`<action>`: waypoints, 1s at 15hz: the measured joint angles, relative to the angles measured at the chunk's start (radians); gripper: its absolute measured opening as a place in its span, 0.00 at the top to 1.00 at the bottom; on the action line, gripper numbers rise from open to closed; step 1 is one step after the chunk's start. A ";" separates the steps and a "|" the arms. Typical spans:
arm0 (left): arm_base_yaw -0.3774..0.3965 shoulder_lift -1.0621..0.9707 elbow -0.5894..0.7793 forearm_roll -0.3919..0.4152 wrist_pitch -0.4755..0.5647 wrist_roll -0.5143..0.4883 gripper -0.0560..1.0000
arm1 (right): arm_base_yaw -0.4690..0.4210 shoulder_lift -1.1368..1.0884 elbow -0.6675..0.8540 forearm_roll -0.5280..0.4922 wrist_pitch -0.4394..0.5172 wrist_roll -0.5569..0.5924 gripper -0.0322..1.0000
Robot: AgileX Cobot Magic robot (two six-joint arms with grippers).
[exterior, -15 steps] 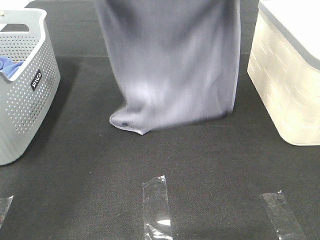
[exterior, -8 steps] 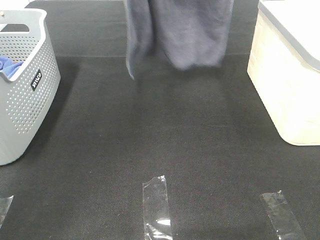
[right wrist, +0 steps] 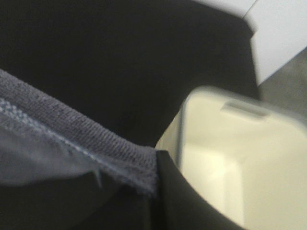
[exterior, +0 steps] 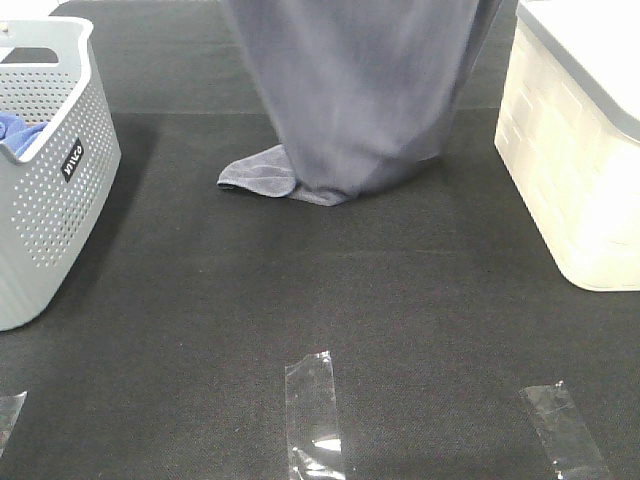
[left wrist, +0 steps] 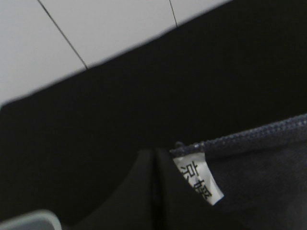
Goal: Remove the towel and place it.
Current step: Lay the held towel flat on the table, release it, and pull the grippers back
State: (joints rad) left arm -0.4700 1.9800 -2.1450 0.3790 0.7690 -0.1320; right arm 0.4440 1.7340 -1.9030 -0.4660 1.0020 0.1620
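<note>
Towel point(exterior: 360, 90) hanging from two closed pincers, lower end on the mat point(exterior: 300, 310).
The left pincer point(left wrist: 154, 160) and right pincer point(right wrist: 156, 167) each clamp the hemmed top edge of the one slate-grey towel; its long axis stands upright between one grey basket point(exterior: 50, 200) and one cream bin point(exterior: 570, 170), the bottom folding toward the basket.

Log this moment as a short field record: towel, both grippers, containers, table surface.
towel: slate-grey, hanging from above, lower end crumpled on the black mat
left gripper: shut on the towel's corner, beside its label
right gripper: shut on the towel's stitched edge
left of view: grey basket, blue cloth inside
right of view: cream bin
front of mat: tape strips
</note>
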 joint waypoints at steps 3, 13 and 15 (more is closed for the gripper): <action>-0.004 -0.003 0.037 -0.168 0.283 0.018 0.95 | -0.001 0.000 0.134 0.147 0.135 -0.055 0.97; -0.083 -0.118 0.503 -0.313 0.440 0.022 0.95 | -0.001 -0.071 0.540 0.435 0.211 -0.162 0.97; -0.161 -0.180 0.604 -0.328 0.443 0.010 0.95 | -0.001 -0.148 0.658 0.488 0.211 -0.162 0.97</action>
State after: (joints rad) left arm -0.6310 1.8000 -1.5410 0.0510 1.2120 -0.1220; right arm 0.4430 1.5860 -1.2450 0.0220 1.2130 0.0000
